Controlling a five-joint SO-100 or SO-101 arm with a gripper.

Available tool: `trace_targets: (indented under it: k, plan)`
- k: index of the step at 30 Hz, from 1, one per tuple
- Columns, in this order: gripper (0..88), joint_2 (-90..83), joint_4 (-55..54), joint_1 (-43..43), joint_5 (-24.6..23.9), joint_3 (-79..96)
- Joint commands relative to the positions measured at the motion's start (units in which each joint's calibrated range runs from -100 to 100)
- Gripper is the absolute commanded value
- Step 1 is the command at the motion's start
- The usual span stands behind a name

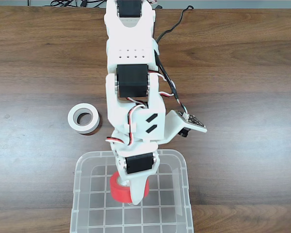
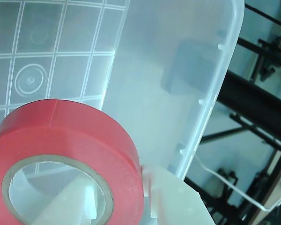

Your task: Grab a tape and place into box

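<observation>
Gripper: the gripper (image 1: 131, 191) was clenched on the red tape roll (image 1: 122, 191), one white finger (image 2: 70, 201) passing through the grey core and the other pressing the outer wall, as the wrist view showed.
Tape position: the roll hung over the middle of the clear plastic bin (image 1: 184, 170), inside its rim in the fixed view; whether it touched the grid floor could not be told.
Risk on release: the inner finger could have snagged the core, judging by how deep it sat, and dragged the roll back out.
Risk of bounce: dropped from height, the roll might have rolled on edge toward the bin wall (image 2: 210, 93).
Bystander: the white tape roll (image 1: 83, 118) lay on the wooden table (image 1: 242, 73), well clear of the arm.
</observation>
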Motion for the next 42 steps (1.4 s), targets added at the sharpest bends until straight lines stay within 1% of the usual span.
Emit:
trace_targets:
  k: [1,3,9,17,20,23,25,29,31,35,39,42]
  plan:
    - [22.1,-2.61,-0.76,1.80,-0.05,-6.83]
    - [23.9,-2.61,-0.76,2.02,-0.05,-6.74]
    - [23.9,-2.53,-0.50,2.10,-0.05,-6.39]
    - [23.9,-2.85,3.26,1.80,-0.11,-6.48]
    - [23.9,-3.58,8.83,1.44,-0.53,-7.26]
    - [23.5,-6.23,18.33,1.29,-0.74,-8.75]
    - [19.9,-8.89,23.55,1.22,-1.42,-9.10]
    - [7.1,-15.40,30.49,1.14,-3.53,-9.10]
    - [2.9,-18.54,33.83,0.34,-4.01,-9.10]
    - [1.4,-24.58,40.25,-2.51,-4.11,-9.02]
    - [1.3,-31.09,40.68,-4.12,-5.69,-7.97]
    - [1.3,-36.00,40.68,-4.20,-5.91,-4.72]
